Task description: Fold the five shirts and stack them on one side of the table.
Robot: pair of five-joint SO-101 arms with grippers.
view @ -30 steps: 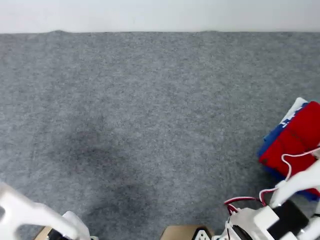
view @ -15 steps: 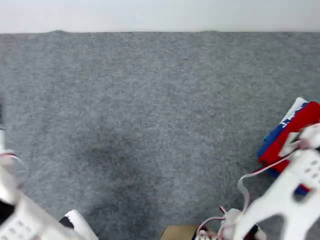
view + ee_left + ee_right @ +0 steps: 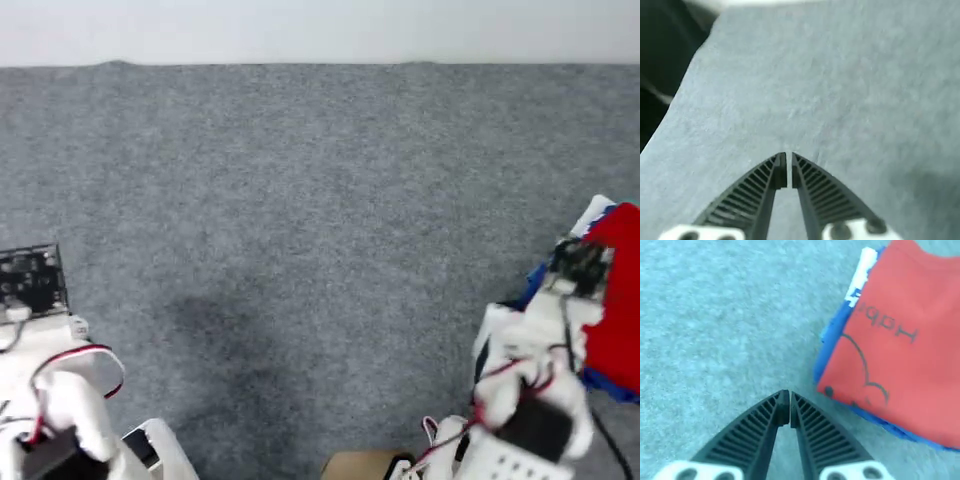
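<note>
1. The stack of folded shirts lies at the 3 to 4 o'clock edge of the grey felt table cover, as seen from the high view. On top is a red shirt with a dark line drawing and some lettering. A blue shirt shows beneath it as a band along its edge. A white strip pokes out at the stack's far corner.
2. In the high view the picture's border cuts off the stack's 3 o'clock side, and the right arm overlaps its 9 o'clock side. The red shirt covers most of the layers below it, so the number of shirts in the stack cannot be counted.
3. The right gripper has its ribbed black fingers drawn together to a hairline slit, with nothing between them. Its tips sit over bare felt. The stack lies ahead of the tips and off to one side, near them but not touching. In the high view it is at 3 o'clock from the right arm.
4. The left gripper is likewise pinched to a thin slit and holds nothing, over bare felt. The left arm stands at the table's 8 o'clock. The stack is well apart from it, across the table at about 3 o'clock.
</note>
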